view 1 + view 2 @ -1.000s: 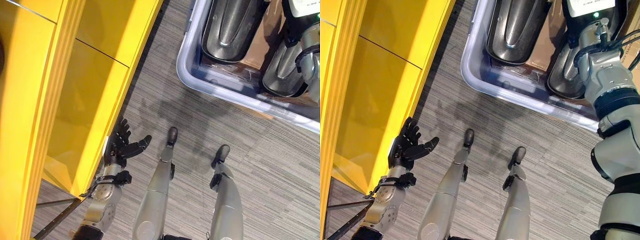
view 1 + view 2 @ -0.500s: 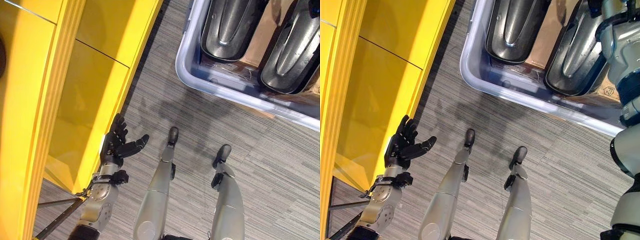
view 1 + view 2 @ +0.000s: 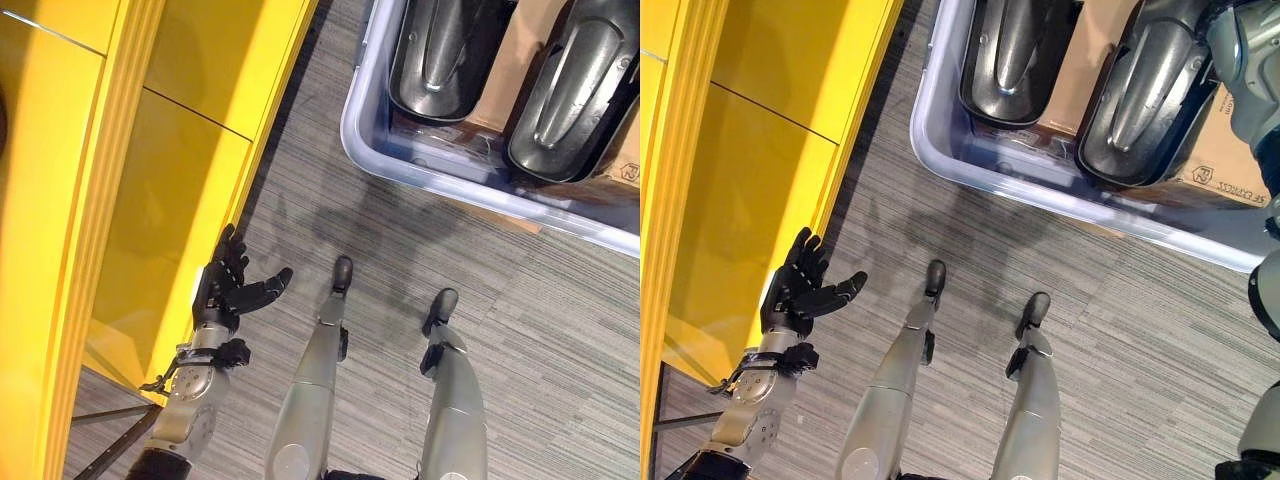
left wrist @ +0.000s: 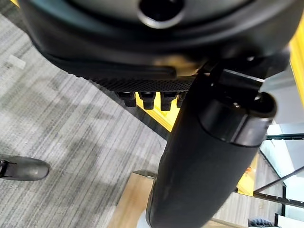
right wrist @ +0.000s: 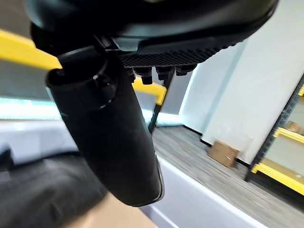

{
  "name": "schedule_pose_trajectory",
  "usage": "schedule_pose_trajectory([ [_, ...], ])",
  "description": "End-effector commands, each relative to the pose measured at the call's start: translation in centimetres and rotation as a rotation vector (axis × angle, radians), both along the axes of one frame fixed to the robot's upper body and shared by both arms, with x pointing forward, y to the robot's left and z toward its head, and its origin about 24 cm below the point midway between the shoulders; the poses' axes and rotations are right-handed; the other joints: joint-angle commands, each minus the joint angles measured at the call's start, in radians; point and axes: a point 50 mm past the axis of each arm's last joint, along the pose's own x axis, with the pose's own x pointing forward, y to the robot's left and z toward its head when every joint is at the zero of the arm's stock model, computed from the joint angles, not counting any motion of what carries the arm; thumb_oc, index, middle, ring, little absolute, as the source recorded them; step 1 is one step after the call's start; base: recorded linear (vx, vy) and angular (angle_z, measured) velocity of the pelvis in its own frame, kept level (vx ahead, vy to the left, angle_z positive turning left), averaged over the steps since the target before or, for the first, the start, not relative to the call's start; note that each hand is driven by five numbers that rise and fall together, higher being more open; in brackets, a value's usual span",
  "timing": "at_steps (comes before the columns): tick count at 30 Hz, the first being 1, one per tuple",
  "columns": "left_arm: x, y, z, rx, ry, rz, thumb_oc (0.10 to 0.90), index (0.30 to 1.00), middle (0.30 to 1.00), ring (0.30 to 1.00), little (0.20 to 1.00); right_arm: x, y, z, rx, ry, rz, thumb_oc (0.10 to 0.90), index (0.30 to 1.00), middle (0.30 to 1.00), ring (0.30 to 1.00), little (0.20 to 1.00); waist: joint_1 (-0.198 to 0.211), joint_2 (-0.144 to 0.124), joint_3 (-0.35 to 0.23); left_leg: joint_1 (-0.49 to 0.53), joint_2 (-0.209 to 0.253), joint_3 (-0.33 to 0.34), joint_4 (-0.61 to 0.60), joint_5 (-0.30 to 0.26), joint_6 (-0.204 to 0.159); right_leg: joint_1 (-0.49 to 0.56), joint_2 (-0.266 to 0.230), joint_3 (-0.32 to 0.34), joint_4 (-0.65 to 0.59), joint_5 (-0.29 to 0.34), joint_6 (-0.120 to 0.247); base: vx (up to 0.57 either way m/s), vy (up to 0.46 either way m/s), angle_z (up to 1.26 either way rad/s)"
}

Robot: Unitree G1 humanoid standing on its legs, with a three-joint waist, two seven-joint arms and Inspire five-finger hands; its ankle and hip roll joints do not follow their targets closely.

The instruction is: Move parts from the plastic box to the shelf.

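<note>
The parts [image 3: 445, 55] you are after lie in the plastic box [image 3: 420, 165] on the floor ahead of you: two long dark moulded shells, side by side, with a strip of brown cardboard [image 3: 1082, 60] showing between them. A second ago your right arm stood over the right-hand part [image 3: 1140, 100] at the box's near rim; now it has drawn up and back to the right edge of the right eye view, and the part beneath it lies uncovered, in the same place in the box. The whole picture has also slid a little, so your head has moved, not the box. In the right wrist view, your right hand [image 5: 109, 137] shows its thumb and the ends of its fingers straight, with nothing between them, the dark part low beneath it. That reads as no grasp made yet. Your left hand [image 3: 232, 292] hangs beside the yellow shelf [image 3: 150, 200], fingers spread and relaxed, holding nothing, much where it was. So nothing has left the box, and the shelf face beside you carries none of the parts. You will likely need to bring the right hand down again onto the nearer part and close round its edge before any carrying begins.
</note>
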Motion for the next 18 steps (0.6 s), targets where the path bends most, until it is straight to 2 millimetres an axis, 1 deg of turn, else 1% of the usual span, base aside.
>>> schedule_pose_trajectory([
  [1,-0.6,0.3,1.8,-0.011,-0.106,0.021,0.9,1.0,1.0,1.0,1.0,-2.9,0.2,2.7,0.188,-0.197,0.198,0.9,1.0,1.0,1.0,1.0,-0.02,-0.029,-0.013,-0.021,0.064,0.037,0.079,-0.074,-0.03,0.244,0.017,0.057,-0.053,-0.111,0.007,-0.03,0.004,0.0],
  [2,-0.6,0.4,1.9,-0.008,-0.107,0.021,0.9,1.0,1.0,1.0,1.0,-2.9,0.1,2.6,0.191,-0.199,0.197,0.9,1.0,1.0,1.0,1.0,-0.018,-0.03,-0.013,-0.022,0.065,0.036,0.075,-0.066,-0.029,0.242,0.018,0.057,-0.055,-0.105,0.007,0.0,0.0,0.0],
  [3,-0.5,0.3,1.7,-0.015,-0.103,0.025,0.9,1.0,1.0,1.0,1.0,-3.0,0.6,2.3,0.216,-0.197,0.245,0.9,1.0,1.0,1.0,1.0,-0.025,-0.036,-0.013,-0.006,0.067,0.036,0.078,-0.075,-0.029,0.256,0.02,0.057,-0.056,-0.11,0.006,0.0,0.0,0.0],
  [4,-0.5,0.3,1.7,-0.012,-0.1,0.025,0.9,1.0,1.0,1.0,1.0,-3.3,0.5,2.1,0.23,-0.213,0.266,0.9,1.0,1.0,1.0,1.0,-0.026,-0.044,-0.013,0.004,0.071,0.036,0.072,-0.07,-0.028,0.266,0.022,0.054,-0.061,-0.105,0.005,0.01,-0.045,-0.01],
  [5,-0.4,0.2,1.6,-0.018,-0.094,0.027,0.9,1.0,1.0,1.0,1.0,-3.3,0.8,1.0,0.26,-0.209,0.322,0.9,1.0,1.0,1.0,1.0,-0.035,-0.055,-0.013,0.037,0.074,0.038,0.073,-0.08,-0.028,0.299,0.023,0.051,-0.066,-0.111,0.005,0.0,0.0,0.0],
  [6,-0.4,0.3,1.6,-0.014,-0.094,0.026,0.9,1.0,1.0,1.0,1.0,-3.3,0.7,0.9,0.263,-0.209,0.321,0.9,1.0,1.0,1.0,1.0,-0.033,-0.056,-0.013,0.037,0.075,0.037,0.069,-0.073,-0.028,0.299,0.024,0.051,-0.07,-0.106,0.005,0.0,0.0,0.0],
  [7,-0.4,0.2,1.4,-0.017,-0.08,0.028,0.9,1.0,1.0,1.0,1.0,-3.3,0.9,0.4,0.286,-0.202,0.357,0.9,1.0,1.0,1.0,1.0,-0.038,-0.061,-0.013,0.06,0.077,0.037,0.069,-0.08,-0.029,0.321,0.024,0.05,-0.074,-0.111,0.005,-0.02,-0.017,-0.04],
  [8,-0.3,0.3,1.3,-0.015,-0.078,0.026,0.9,1.0,1.0,1.0,1.0,-3.4,0.8,-0.1,0.299,-0.197,0.371,0.9,1.0,1.0,1.0,1.0,-0.038,-0.065,-0.013,0.073,0.081,0.039,0.06,-0.073,-0.029,0.333,0.026,0.047,-0.083,-0.105,0.005,0.0,-0.044,-0.08],
  [9,-0.3,0.3,1.4,-0.011,-0.077,0.021,0.9,1.0,1.0,1.0,1.0,-3.3,1.1,-1.3,0.322,-0.175,0.419,0.9,1.0,1.0,1.0,1.0,-0.045,-0.07,-0.022,0.099,0.085,0.039,0.052,-0.07,-0.032,0.359,0.027,0.045,-0.097,-0.102,0.005,-0.01,-0.037,-0.1],
  [10,-0.4,0.3,1.4,-0.007,-0.075,0.021,0.9,1.0,1.0,1.0,1.0,-3.4,1.0,-1.4,0.326,-0.174,0.418,0.9,1.0,1.0,1.0,1.0,-0.044,-0.073,-0.022,0.102,0.085,0.038,0.051,-0.069,-0.032,0.363,0.027,0.044,-0.099,-0.102,0.005,0.02,-0.028,-0.11],
  [13,-0.4,0.4,1.0,-0.003,-0.056,0.02,0.9,1.0,1.0,1.0,1.0,-3.4,1.5,-3.6,0.39,-0.139,0.51,0.9,1.0,1.0,1.0,1.0,-0.052,-0.087,-0.046,0.145,0.097,0.044,0.03,-0.065,-0.035,0.405,0.029,0.037,-0.138,-0.094,0.006,0.02,-0.018,-0.08],
  [14,-0.4,0.4,1.0,-0.004,-0.053,0.023,0.9,1.0,1.0,1.0,1.0,-3.3,1.8,-4.4,0.415,-0.118,0.54,0.9,1.0,1.0,1.0,1.0,-0.057,-0.087,-0.053,0.155,0.099,0.045,0.024,-0.064,-0.035,0.412,0.031,0.037,-0.146,-0.092,0.007,0.02,-0.012,-0.1],
  [17,-0.5,0.5,0.8,0.007,-0.037,0.021,0.9,1.0,1.0,1.0,1.0,-3.3,2.9,-6.9,0.479,-0.034,0.643,0.9,1.0,1.0,1.0,1.0,-0.061,-0.106,-0.076,0.194,0.111,0.052,0.009,-0.064,-0.035,0.446,0.037,0.04,-0.176,-0.08,0.008,0.03,-0.012,-0.11],
  [18,-0.5,0.5,0.7,0.01,-0.031,0.014,0.9,1.0,1.0,1.0,1.0,-3.3,3.2,-7.4,0.486,-0.002,0.663,0.9,1.0,1.0,1.0,1.0,-0.064,-0.112,-0.084,0.206,0.114,0.054,0.004,-0.065,-0.034,0.454,0.04,0.042,-0.185,-0.078,0.008,0.03,-0.018,-0.18],
])
